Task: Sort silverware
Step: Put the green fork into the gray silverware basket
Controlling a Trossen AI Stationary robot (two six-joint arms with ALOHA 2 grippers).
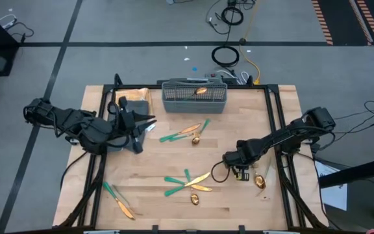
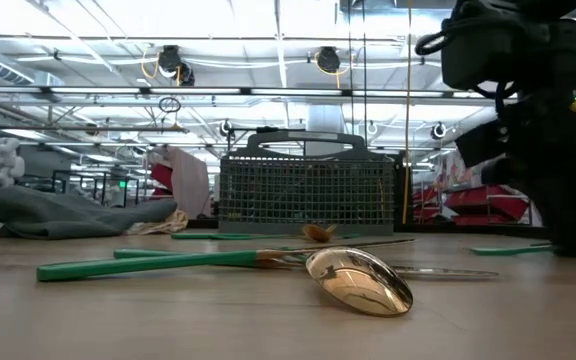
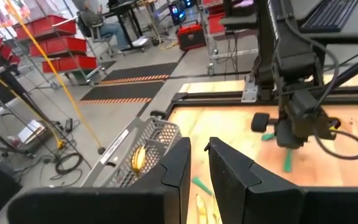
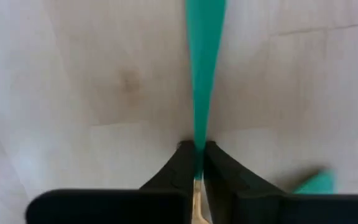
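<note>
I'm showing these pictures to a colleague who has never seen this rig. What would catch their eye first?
Probably the gold and green silverware strewn over the wooden table, with one gold spoon lying large in the low view. Next, the right gripper down at the table's right side, its jaws shut on a green utensil handle. Then the grey mesh basket at the far edge, one gold piece already inside, with the left gripper waiting nearby.

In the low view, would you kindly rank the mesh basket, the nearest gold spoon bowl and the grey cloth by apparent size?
1. mesh basket
2. grey cloth
3. gold spoon bowl, enlarged by its nearness to the camera.
</note>
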